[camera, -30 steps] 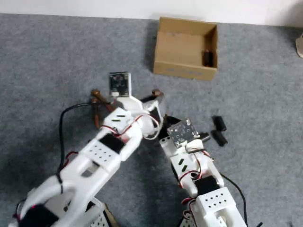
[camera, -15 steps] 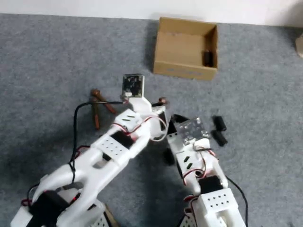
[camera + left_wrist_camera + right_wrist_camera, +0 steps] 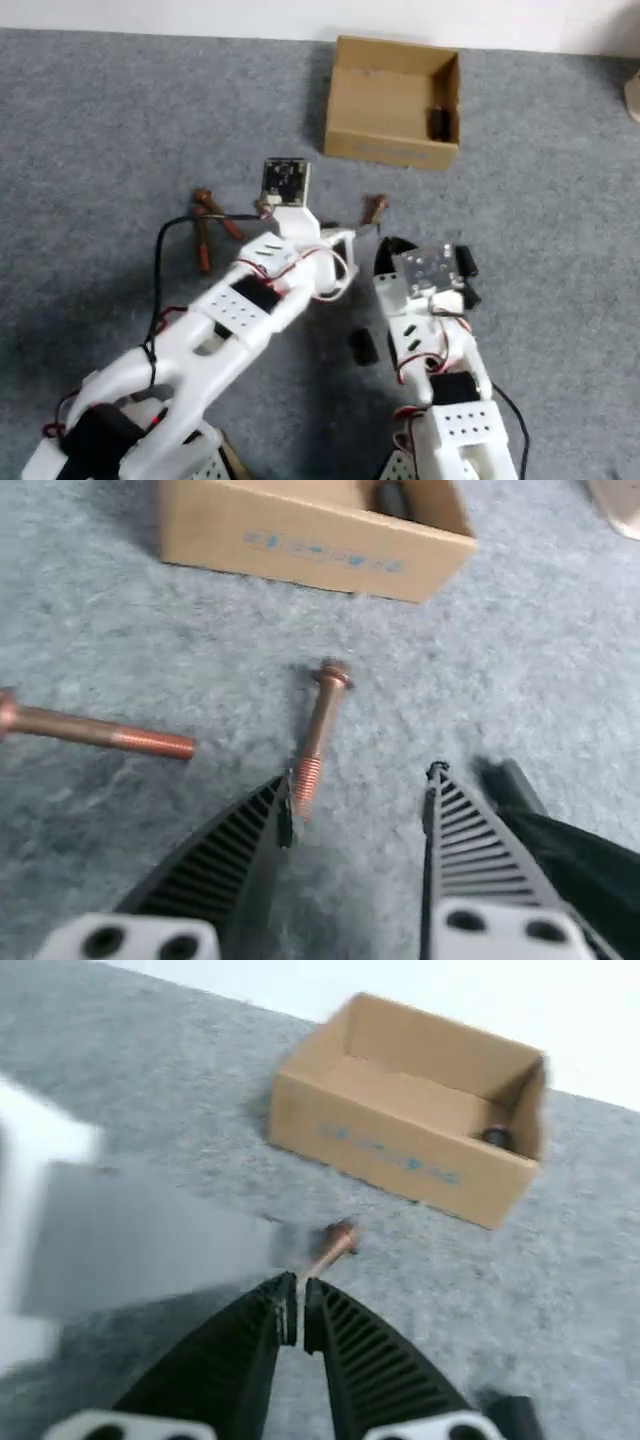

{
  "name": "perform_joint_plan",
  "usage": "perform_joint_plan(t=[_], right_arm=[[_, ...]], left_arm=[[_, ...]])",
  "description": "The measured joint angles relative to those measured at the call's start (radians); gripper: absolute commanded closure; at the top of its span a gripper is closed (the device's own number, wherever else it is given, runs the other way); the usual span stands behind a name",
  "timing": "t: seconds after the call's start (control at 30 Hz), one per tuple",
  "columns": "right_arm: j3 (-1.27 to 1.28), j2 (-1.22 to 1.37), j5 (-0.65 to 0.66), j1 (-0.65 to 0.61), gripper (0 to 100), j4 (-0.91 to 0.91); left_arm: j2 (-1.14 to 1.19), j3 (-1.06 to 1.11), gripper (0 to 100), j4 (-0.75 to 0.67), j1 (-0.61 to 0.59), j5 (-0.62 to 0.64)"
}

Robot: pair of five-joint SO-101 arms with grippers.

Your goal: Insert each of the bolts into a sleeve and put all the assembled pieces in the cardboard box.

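While the left pincer stands spread wide just over the grey worktop, a copper bolt lies flat in front of it. The bolt's threaded end touches the tip of one finger, and its head points toward the cardboard box. The right pincer is pressed together with only a slit between its fingers and nothing in it. Its tips sit just short of that same bolt. From the high view, the bolt rests between the two arms' ends and the box, apart from the box's front wall. Inside the box a dark sleeve stands against the side wall; whether it carries a bolt cannot be told. One black sleeve lies loose on the worktop between the two arms. Two more sleeves lie on the outer side of the right arm's wrist, partly hidden by it. Two other bolts lie together beyond the left arm's outer side, well apart from the box, and another lies by the left pincer, partly hidden under it.
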Motion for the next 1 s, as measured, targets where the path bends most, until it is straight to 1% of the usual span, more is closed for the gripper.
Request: perform_joint_plan(t=[0.07, 0.2, 0.3, 0.37, 0.53, 0.7, 0.77, 0.87, 0.93, 1.0], right_arm=[[0.0, 0.0, -0.014, 0.02, 99.4, 0.0], [0.0, 0.0, -0.091, 0.017, 99.4, 0.0], [-0.005, 0.0, -0.124, 0.018, 99.4, 0.0], [-0.005, 0.0, -0.127, 0.015, 99.4, 0.0], [-0.005, 0.0, -0.13, -0.068, 99.4, 0.0], [-0.003, 0.0, -0.13, -0.071, 99.4, 0.003], [-0.005, 0.0, -0.13, -0.048, 99.4, 0.06], [-0.083, 0.003, -0.13, -0.003, 99.4, 0.269], [-0.183, 0.002, -0.13, -0.008, 99.4, 0.44], [-0.272, 0.002, -0.13, -0.009, 99.4, 0.582]], left_arm=[[0.0, 0.0, 79, 0.002, -0.017, 0.0], [0.0, 0.0, 79, 0.003, -0.04, -0.003], [0.0, 0.002, 79, 0.003, -0.063, 0.0], [0.0, 0.002, 79, 0.003, -0.06, 0.0], [0.0, 0.002, 79, 0.003, -0.068, -0.003], [0.0, 0.002, 79, 0.003, -0.064, -0.003], [0.0, -0.003, 79, 0.003, -0.063, -0.003], [-0.002, -0.029, 79, 0.015, -0.069, -0.003], [-0.002, -0.031, 79, 0.101, -0.071, -0.003], [-0.002, -0.032, 79, 0.233, -0.083, -0.003]])
